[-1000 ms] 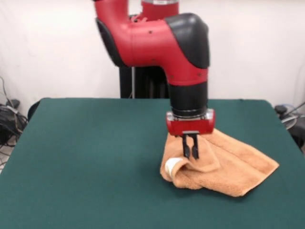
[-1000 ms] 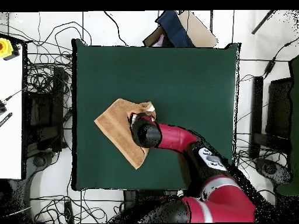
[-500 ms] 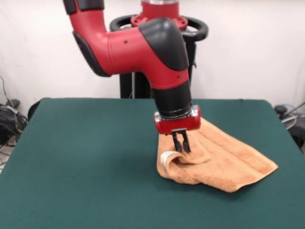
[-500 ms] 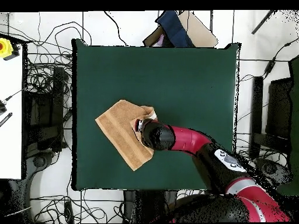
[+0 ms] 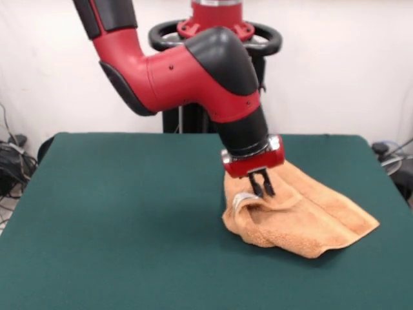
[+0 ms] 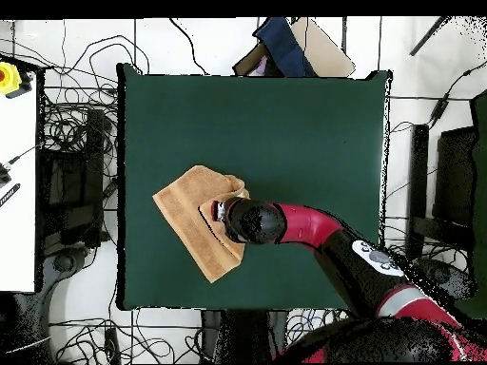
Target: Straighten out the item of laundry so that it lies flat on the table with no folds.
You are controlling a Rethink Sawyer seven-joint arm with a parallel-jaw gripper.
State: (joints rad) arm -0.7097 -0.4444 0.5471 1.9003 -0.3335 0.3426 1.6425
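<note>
The orange-tan towel (image 5: 310, 219) lies crumpled and folded on the right half of the green table (image 5: 116, 206). Its left edge, which carries a small white tag (image 5: 242, 199), is bunched up. My gripper (image 5: 262, 188) comes down tilted from the red wrist and is shut on a raised fold just right of the tag. From overhead, the towel (image 6: 188, 220) sits in the table's (image 6: 304, 133) left half. The arm's black and red wrist (image 6: 249, 220) covers the towel's right corner and hides the fingers.
Cables lie on the floor all round the table (image 6: 76, 171). A white bench (image 6: 17, 190) with a yellow object (image 6: 8, 78) stands at the overhead left. A cardboard box with dark blue cloth (image 6: 285, 48) sits beyond the top edge.
The gripper has shifted farther back in the front view and the wrist has tilted. The tagged edge of the towel has travelled with it, and the fold is pulled tighter.
</note>
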